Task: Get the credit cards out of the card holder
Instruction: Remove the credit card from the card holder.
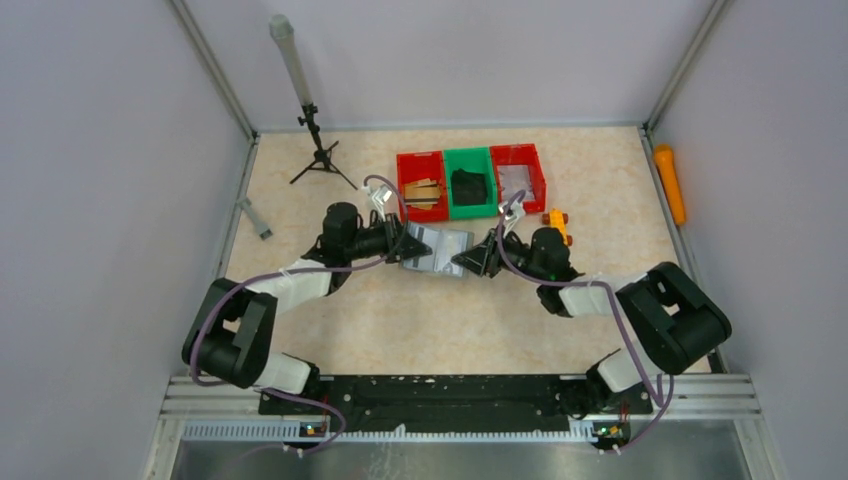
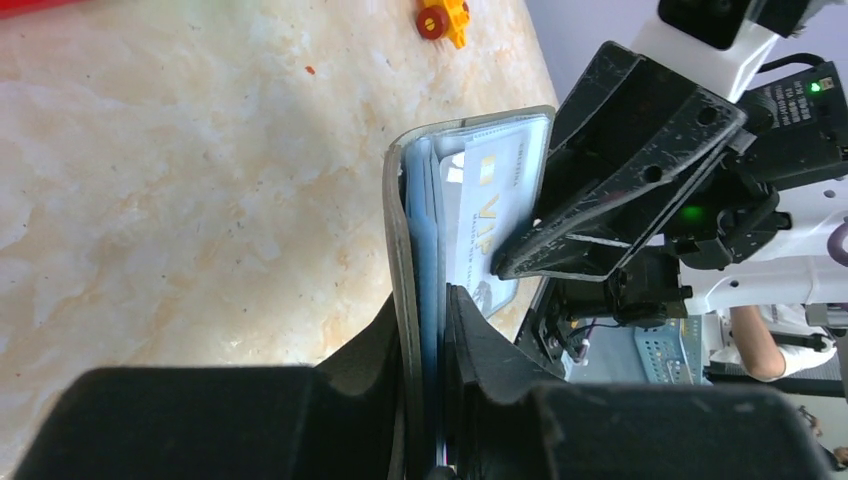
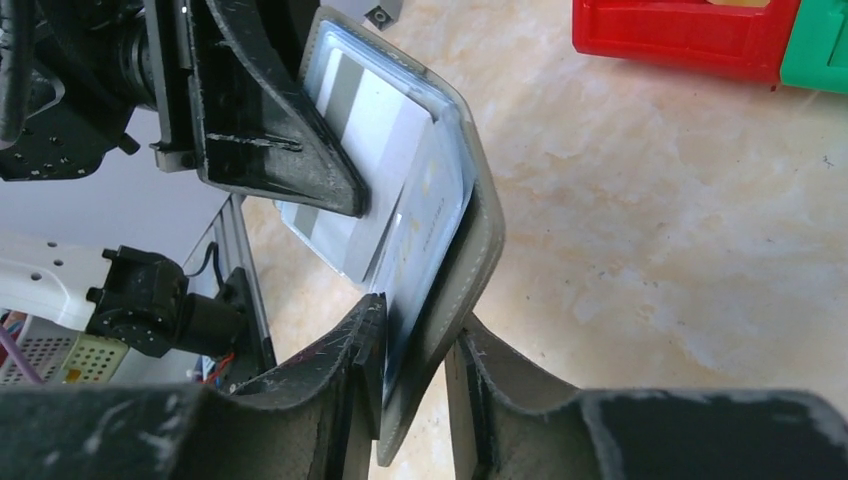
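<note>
**Colleague:** Where are you holding the card holder?

**Me:** I'm holding the card holder (image 1: 437, 250) spread open between both arms, over the middle of the table (image 1: 400, 330), just at six o'clock of the green bin (image 1: 470, 182). My left gripper (image 2: 425, 330) is clamping narrow on one flap. My right gripper (image 3: 412, 345) is pinching the other flap, with the grey cover and the pocket together between its jaws.

**Colleague:** How is it going to handle?

**Me:** I'm reckoning the holder is light and floppy. It's bending at the fold, so it's giving me nothing firm to pull against. The credit cards (image 3: 400, 160) are looking thin, stiff and slick, and the clear pockets are shining, so I'm expecting the cards to slide rather than snag. I'd be taking a card by its bare edge alone, not through the cover as the right jaws are doing.

**Colleague:** Which way is it pointing?

**Me:** From above, its long axis is running roughly nine to three o'clock, the right end dipping slightly towards four. In the left wrist view it's standing on edge, twelve to six, with its inner face turned to three o'clock. The VIP card (image 2: 490, 215) is lying with its long side along that same line. I'm not managing to tell which way the pocket mouth is opening.
</note>
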